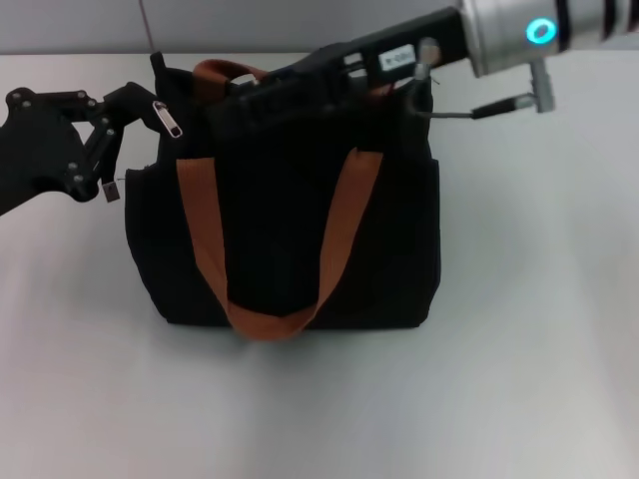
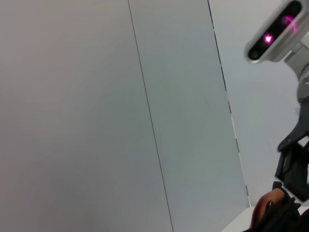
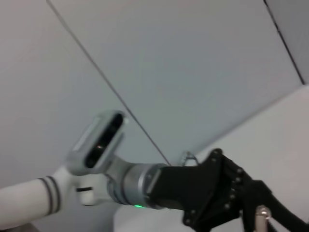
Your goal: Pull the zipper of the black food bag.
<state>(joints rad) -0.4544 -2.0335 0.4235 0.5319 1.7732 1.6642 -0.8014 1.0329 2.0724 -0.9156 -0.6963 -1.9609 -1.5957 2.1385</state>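
The black food bag [image 1: 290, 239] stands upright in the middle of the white table, and its orange-brown straps [image 1: 205, 249] hang down its front. The silver zipper pull [image 1: 166, 120] sits at the bag's top left corner. My left gripper [image 1: 143, 103] is at that corner, to the bag's left, and is shut on the pull's end. The pull also shows in the right wrist view [image 3: 263, 212], at the left gripper's fingertips. My right gripper [image 1: 240, 95] reaches in from the upper right and lies across the bag's top edge by the rear strap, black against the black fabric.
The white table [image 1: 519, 349] spreads around the bag, with a grey wall behind it. A cable [image 1: 469, 112] hangs from my right wrist above the bag's right corner. The left wrist view shows my right arm [image 2: 294, 164] and a bit of orange strap [image 2: 264, 207].
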